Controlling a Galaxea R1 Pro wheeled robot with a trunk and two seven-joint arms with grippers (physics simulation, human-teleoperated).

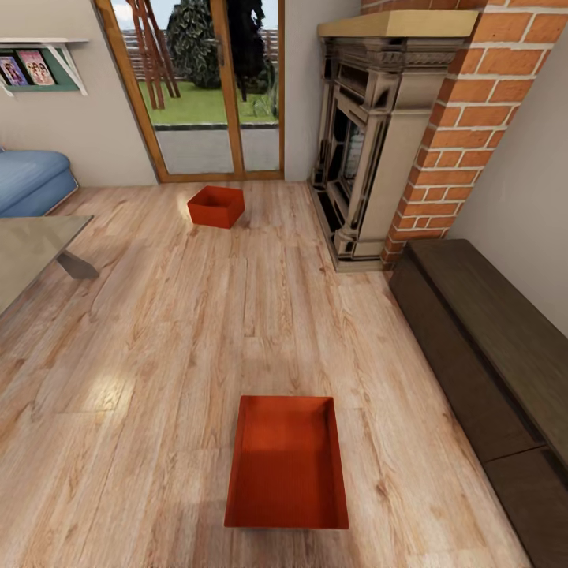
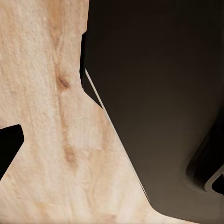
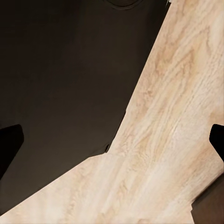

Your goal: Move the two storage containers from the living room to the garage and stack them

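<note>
Two red-orange rectangular plastic bins sit well apart on the light wood-plank floor (image 1: 142,379): the near bin (image 1: 287,464) lies with its long axis running away from the robot, the far bin (image 1: 216,206) turned cornerwise before the wood-framed glass doors (image 1: 207,87). Bare planks lie between them. One brick fireplace (image 1: 386,142) and one dark wooden bench (image 1: 489,347) line the right. Whether either gripper is open or closed cannot be told.

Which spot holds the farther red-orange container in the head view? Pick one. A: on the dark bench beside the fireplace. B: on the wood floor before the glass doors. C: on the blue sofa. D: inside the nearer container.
B: the farther container sits on the wood-plank floor just before the glass doors, well apart from the nearer container.
</note>
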